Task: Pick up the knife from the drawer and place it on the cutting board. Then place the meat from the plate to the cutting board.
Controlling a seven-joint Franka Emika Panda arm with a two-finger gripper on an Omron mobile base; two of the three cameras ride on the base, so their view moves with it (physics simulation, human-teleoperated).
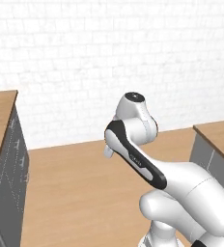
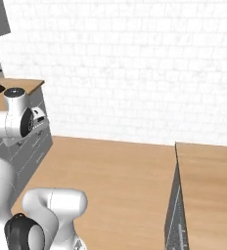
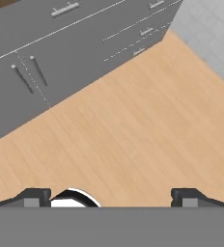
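Hand view: the two-finger gripper is seen with its dark fingertips set wide apart at the bottom edge, spread about as far as they go, and nothing is held or touched between them. Below it, light wooden floor is seen, with grey cabinet fronts with slim metal bar handles beyond, all shut. Which front is the task's drawer cannot be told. The wooden countertop is cut off at the frame edges.
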